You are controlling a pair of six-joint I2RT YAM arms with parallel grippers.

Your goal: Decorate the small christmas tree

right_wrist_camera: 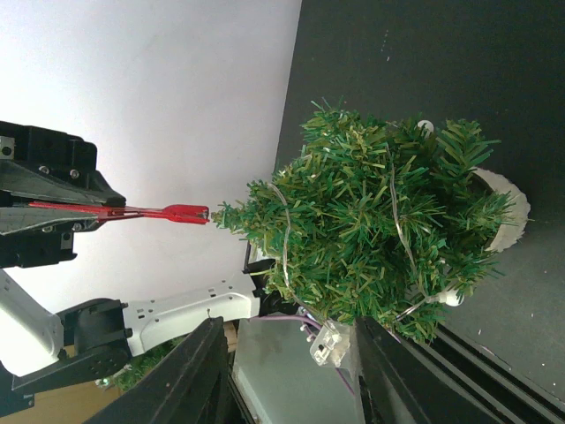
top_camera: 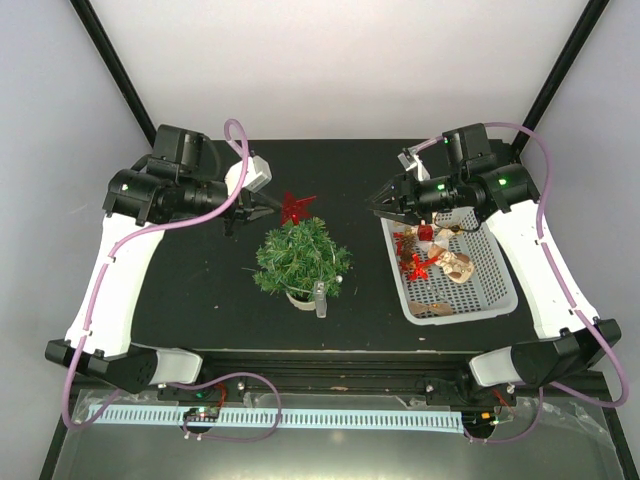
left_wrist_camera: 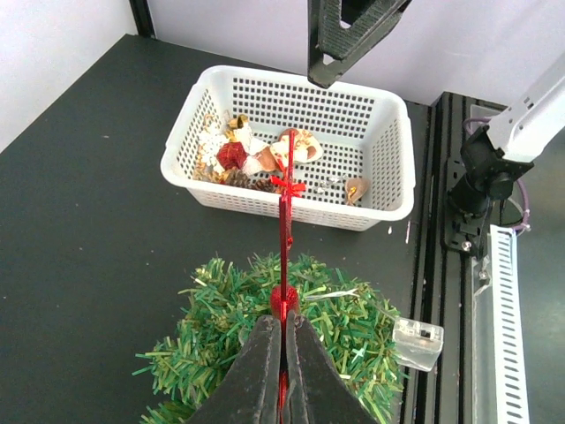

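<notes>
Left tool (left_wrist_camera: 283, 325) was clamped shut on a red star ornament (top_camera: 297, 207), whose tip lay just beside the treetop. Right tool (top_camera: 383, 207) stood parted and empty by the white mesh basket (left_wrist_camera: 386, 168), which held red stars, pine cones and pale ornaments. Small christmas tree (top_camera: 300, 255) stood mid-worktop (top_camera: 200, 300), upright with its tip up: bushy dark green, in a cream pot.

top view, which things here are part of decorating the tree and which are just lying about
Job in hand: small christmas tree; red star, clamped in the left gripper; white basket of ornaments, by the open right gripper.
Lying about: small clear box beside the tree; white slotted strip at the near edge.
</notes>
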